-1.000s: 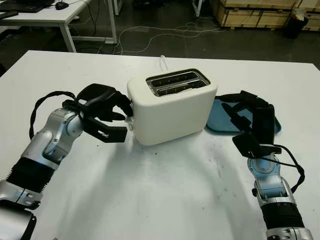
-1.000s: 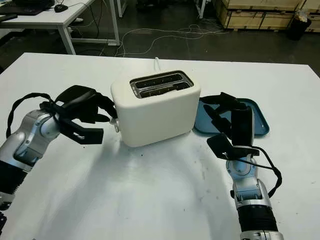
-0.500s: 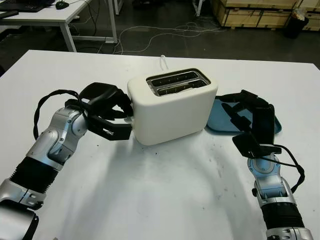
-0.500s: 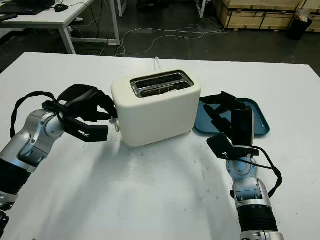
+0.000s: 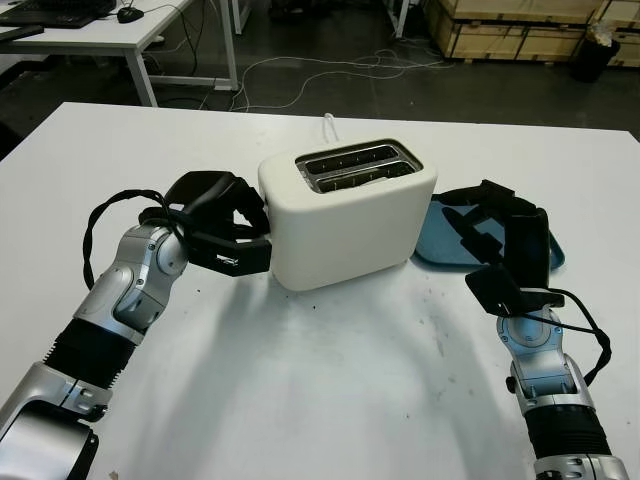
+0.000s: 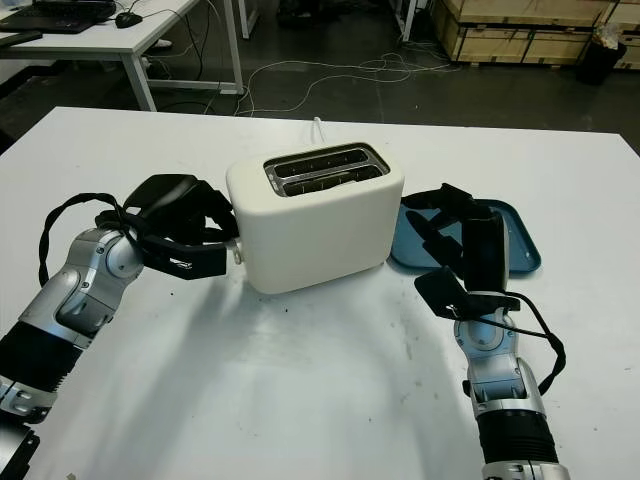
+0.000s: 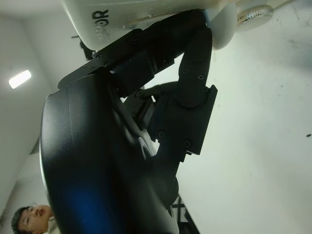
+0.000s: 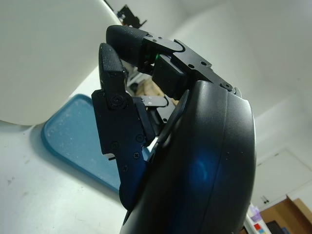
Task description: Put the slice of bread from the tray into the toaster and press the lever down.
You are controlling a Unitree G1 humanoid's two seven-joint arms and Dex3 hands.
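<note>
The white toaster [image 5: 347, 212] stands mid-table, its two slots [image 5: 358, 165] facing up; I cannot tell whether bread sits inside them. My left hand [image 5: 225, 232] is at the toaster's left end, fingers [image 7: 194, 58] curled against the white lever knob [image 7: 222, 27]; whether the knob is truly clamped I cannot tell. The blue tray [image 6: 520, 247] lies just to the toaster's right, its visible surface bare. My right hand [image 5: 497, 237] is raised over the tray's near edge, open, holding nothing. All stands on the white table [image 5: 330, 400].
</note>
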